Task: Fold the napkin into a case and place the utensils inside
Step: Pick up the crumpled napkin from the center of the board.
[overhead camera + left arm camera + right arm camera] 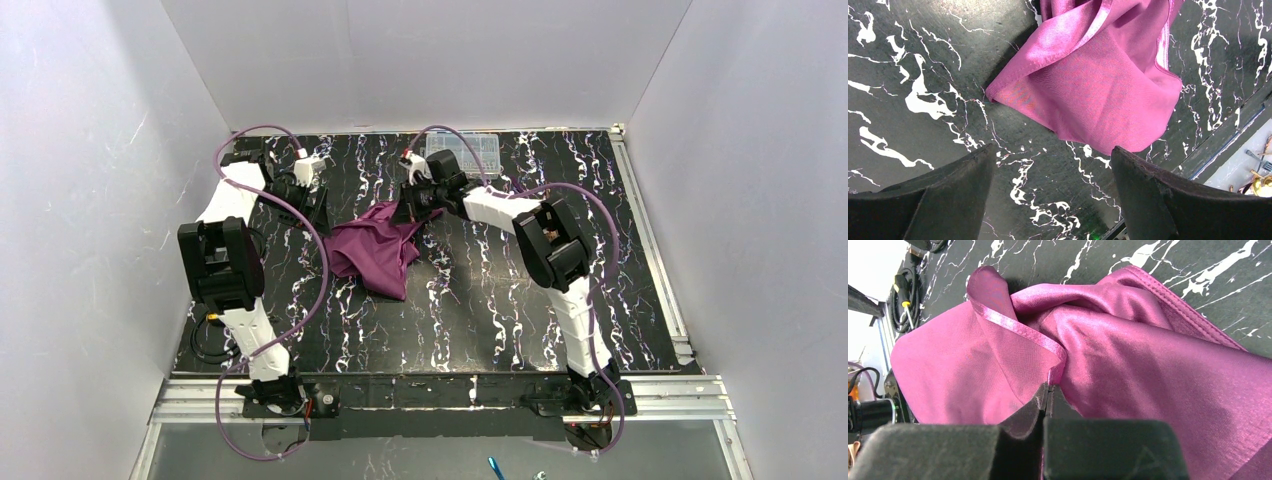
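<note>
Right fingers pinch the napkin at its hem.

Napkin: thin satiny cloth, slight sheen. Table: smooth marbled surface.

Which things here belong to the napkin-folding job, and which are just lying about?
Job:
- napkin, crumpled mid-table
- right gripper, shut on its hem
- left gripper, open, near it
- no utensils clearly in view on the table

Lying about:
- clear plastic box at the far edge
- black cable coil by the left arm
</note>
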